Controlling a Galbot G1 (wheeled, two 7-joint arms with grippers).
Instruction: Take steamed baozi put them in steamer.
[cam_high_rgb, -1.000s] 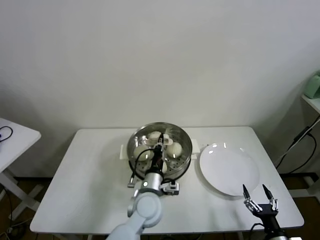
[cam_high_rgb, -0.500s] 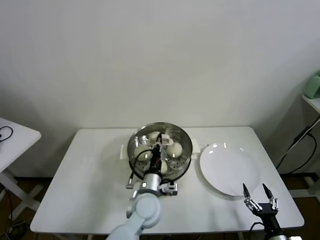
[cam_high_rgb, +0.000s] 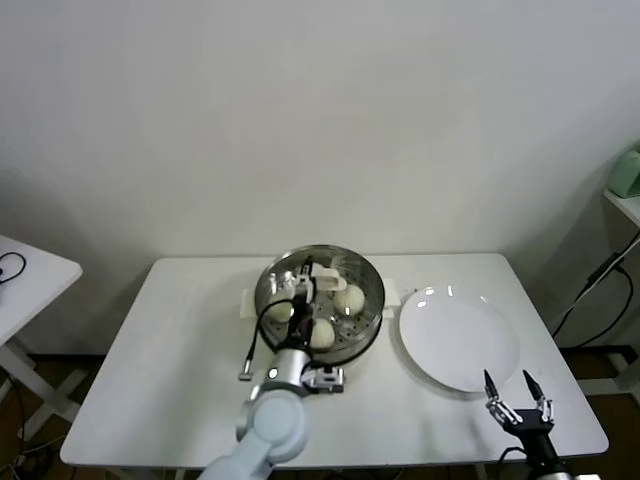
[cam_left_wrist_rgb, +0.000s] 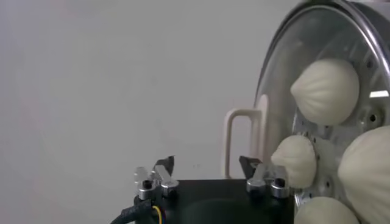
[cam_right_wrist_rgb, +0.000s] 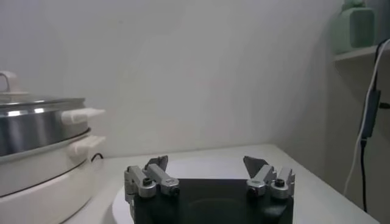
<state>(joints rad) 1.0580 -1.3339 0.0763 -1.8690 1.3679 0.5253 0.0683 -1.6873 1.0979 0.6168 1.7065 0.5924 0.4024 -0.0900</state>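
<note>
The steamer (cam_high_rgb: 372, 318), a shiny steel pot on a cream base, stands mid-table. Several creamy-white baozi lie on its perforated tray: one at the right (cam_high_rgb: 349, 297), one at the front (cam_high_rgb: 320, 333), one at the left (cam_high_rgb: 280, 312). My left gripper (cam_high_rgb: 300, 277) hangs open and empty over the pot's far left part. In the left wrist view the gripper (cam_left_wrist_rgb: 207, 164) is open, with the steamer (cam_left_wrist_rgb: 365, 36) and baozi (cam_left_wrist_rgb: 325, 91) beside it. My right gripper (cam_high_rgb: 518, 398) is open and empty at the table's front right; it also shows in the right wrist view (cam_right_wrist_rgb: 206, 163).
A flat white plate (cam_high_rgb: 458, 340) lies right of the steamer, bare. The steamer's cream handle (cam_left_wrist_rgb: 244, 143) shows beyond my left gripper. In the right wrist view the steamer (cam_right_wrist_rgb: 36, 122) is off to one side. A shelf (cam_high_rgb: 628, 195) stands at the far right.
My left gripper has drawn back from the middle of the steamer toward its far left side, and the arm shifted left. The front bun now shows uncovered. The right arm barely moved.
</note>
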